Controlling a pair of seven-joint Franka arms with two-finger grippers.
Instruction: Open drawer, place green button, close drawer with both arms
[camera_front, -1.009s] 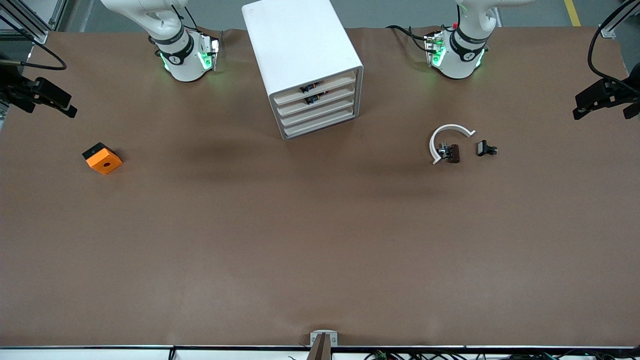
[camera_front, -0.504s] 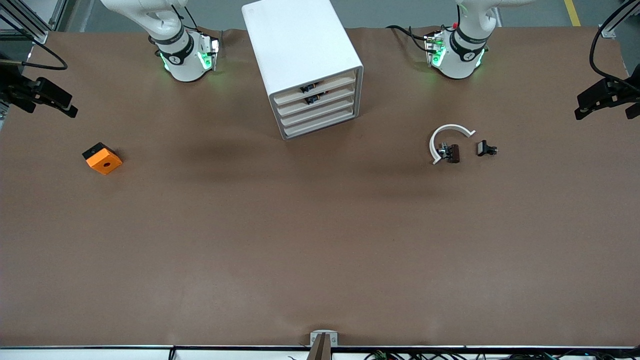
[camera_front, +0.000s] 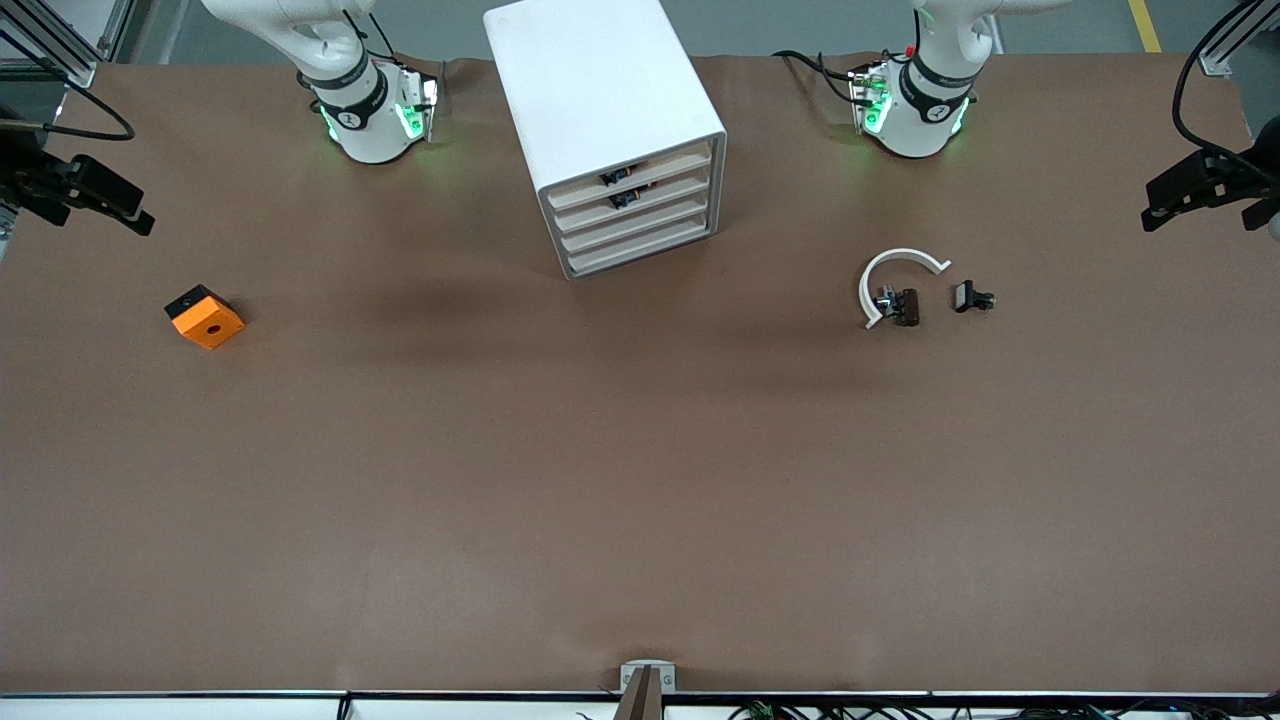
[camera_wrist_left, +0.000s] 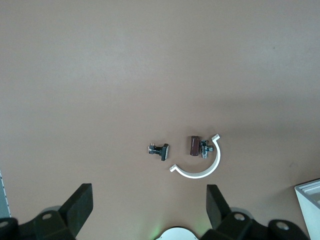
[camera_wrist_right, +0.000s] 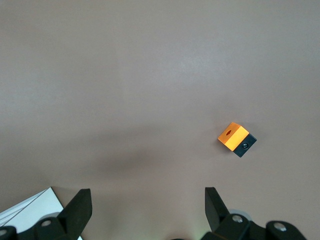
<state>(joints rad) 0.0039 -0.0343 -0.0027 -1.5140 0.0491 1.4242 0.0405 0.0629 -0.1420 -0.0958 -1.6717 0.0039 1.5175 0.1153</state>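
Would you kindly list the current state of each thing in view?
Drawer: shut.
Cabinet: upright, all four drawers shut.
Left gripper: open, holding nothing.
Right gripper: open, holding nothing.
Orange cube: resting on table.
White curved piece: lying flat.

Left gripper (camera_front: 1160, 205) held high at the left arm's end of the surface, fingers (camera_wrist_left: 75, 205) spread wide and empty. Right gripper (camera_front: 125, 212) likewise aloft at the right arm's end, fingers (camera_wrist_right: 76, 207) parted, nothing held.
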